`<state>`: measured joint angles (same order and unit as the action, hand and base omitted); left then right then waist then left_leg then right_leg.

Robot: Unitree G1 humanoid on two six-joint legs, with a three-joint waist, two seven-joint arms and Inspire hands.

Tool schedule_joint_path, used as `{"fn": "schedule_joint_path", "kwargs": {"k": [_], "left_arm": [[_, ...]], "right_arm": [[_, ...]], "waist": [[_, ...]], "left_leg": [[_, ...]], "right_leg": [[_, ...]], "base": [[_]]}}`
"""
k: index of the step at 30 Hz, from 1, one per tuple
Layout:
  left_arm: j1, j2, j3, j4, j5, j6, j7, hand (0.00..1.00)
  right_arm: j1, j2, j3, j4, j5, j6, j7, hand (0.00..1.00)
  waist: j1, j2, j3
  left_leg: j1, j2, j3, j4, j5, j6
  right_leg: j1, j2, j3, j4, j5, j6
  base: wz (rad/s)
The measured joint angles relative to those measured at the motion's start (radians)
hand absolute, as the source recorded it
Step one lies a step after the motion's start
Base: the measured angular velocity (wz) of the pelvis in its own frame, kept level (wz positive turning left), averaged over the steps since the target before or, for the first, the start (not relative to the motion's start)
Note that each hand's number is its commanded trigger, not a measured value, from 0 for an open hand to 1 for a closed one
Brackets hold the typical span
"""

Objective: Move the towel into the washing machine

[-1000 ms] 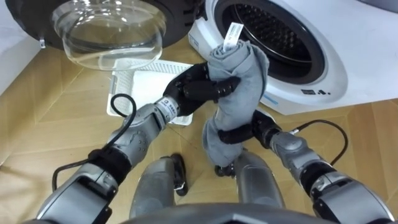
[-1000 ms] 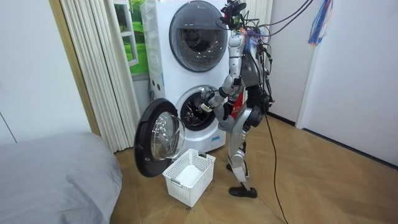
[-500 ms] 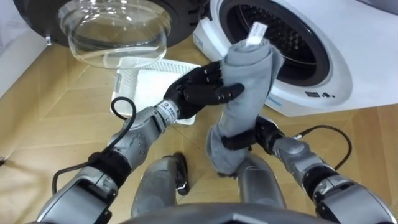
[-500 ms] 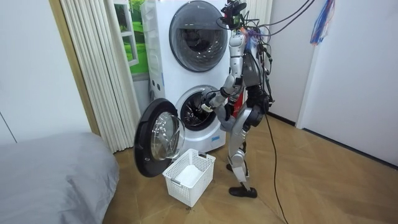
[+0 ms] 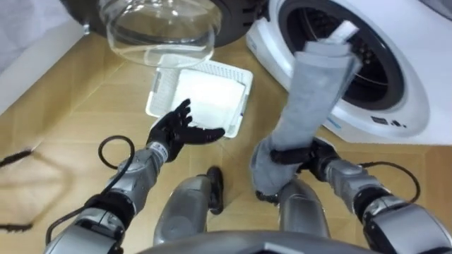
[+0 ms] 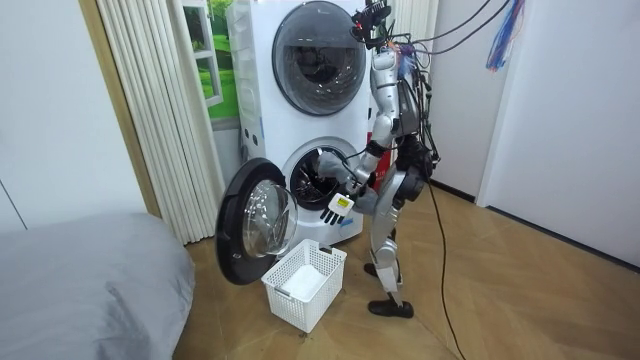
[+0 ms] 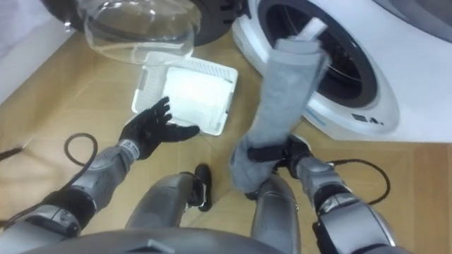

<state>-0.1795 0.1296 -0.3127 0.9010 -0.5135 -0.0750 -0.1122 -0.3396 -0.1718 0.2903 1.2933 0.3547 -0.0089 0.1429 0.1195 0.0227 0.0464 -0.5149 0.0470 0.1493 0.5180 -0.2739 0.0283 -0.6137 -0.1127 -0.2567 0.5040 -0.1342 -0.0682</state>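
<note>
A grey towel (image 5: pixel 311 92) with a white tag at its top stands up as a long roll in front of the washing machine (image 5: pixel 406 85). Its top leans against the dark round drum opening (image 5: pixel 367 49). My right hand (image 5: pixel 300 156) is shut on the towel's lower part, low in the view. My left hand (image 5: pixel 185 130) is open with fingers spread, apart from the towel, over the floor beside the white basket (image 5: pixel 157 95). In the room view I stand bent slightly before the lower machine (image 6: pixel 320 180), left hand (image 6: pixel 338 207) lowered.
The machine's round glass door (image 5: pixel 159 32) hangs open to my left, beyond the basket. In the room view a second machine is stacked above, a curtain (image 6: pixel 160 110) hangs at that view's left, and a grey bed (image 6: pixel 80 290) fills its lower left corner.
My left hand let go of the towel, opened, and dropped down to the left. The towel, now held by the right hand alone, rose toward the drum opening. The head camera shifted.
</note>
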Motion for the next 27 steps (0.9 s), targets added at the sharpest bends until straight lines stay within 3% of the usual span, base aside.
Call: {"fn": "schedule_joint_path", "kwargs": {"k": [10, 16, 27], "left_arm": [[0.015, -0.004, 0.017, 0.000, 0.000, 0.022, 0.083, 0.00], [0.018, -0.004, 0.016, -0.005, 0.006, 0.051, 0.083, 0.00], [0.029, -0.003, 0.013, -0.064, 0.008, 0.114, 0.094, 0.00]], "right_arm": [[-0.069, -0.040, -0.040, 0.029, 0.020, 0.054, 0.002, 1.00], [-0.088, -0.061, -0.079, 0.071, 0.157, 0.077, 0.025, 1.00], [-0.116, -0.120, -0.081, 0.107, 0.554, 0.137, 0.079, 1.00]], "waist": [[0.005, -0.019, 0.0080], [0.009, -0.014, 0.0090], [0.051, 0.004, 0.0158]], "left_leg": [[-0.038, -0.025, -0.034, 0.026, 0.008, 0.008], [-0.113, -0.043, -0.086, 0.055, 0.011, 0.009], [-0.193, -0.077, -0.100, 0.102, 0.010, 0.010]], "right_leg": [[-0.028, -0.039, -0.025, 0.039, -0.018, 0.005], [-0.073, -0.069, -0.076, 0.074, -0.034, 0.001], [-0.160, -0.132, -0.094, 0.189, -0.087, -0.007]], "base": [[0.14], [0.27], [0.16]]}}
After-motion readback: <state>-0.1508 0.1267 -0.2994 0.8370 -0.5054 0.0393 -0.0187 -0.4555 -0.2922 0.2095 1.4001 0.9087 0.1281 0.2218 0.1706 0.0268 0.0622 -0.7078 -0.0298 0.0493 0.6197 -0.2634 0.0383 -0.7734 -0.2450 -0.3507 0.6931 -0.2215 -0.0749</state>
